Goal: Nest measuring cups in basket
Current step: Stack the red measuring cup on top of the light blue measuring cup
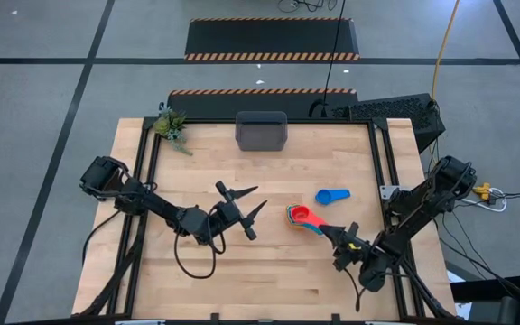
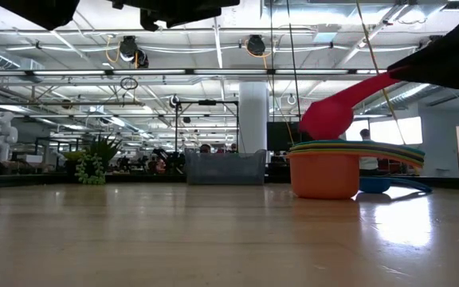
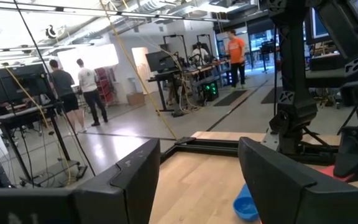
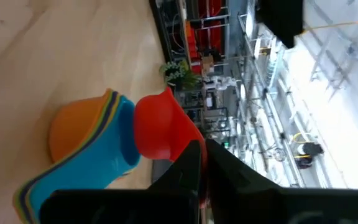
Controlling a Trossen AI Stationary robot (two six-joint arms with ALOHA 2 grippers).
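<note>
Red cup [image 1: 301,213] — handle toward right gripper [image 1: 329,232]

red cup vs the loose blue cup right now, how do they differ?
The red cup is held by its handle in the shut right end effector, lifted and tilted just over the nested stack; the blue cup lies on the table, untouched. Red sits at the stack; blue lies apart, toward the basket side. Both are small round scoops with flat handles, neither in the basket.
</note>
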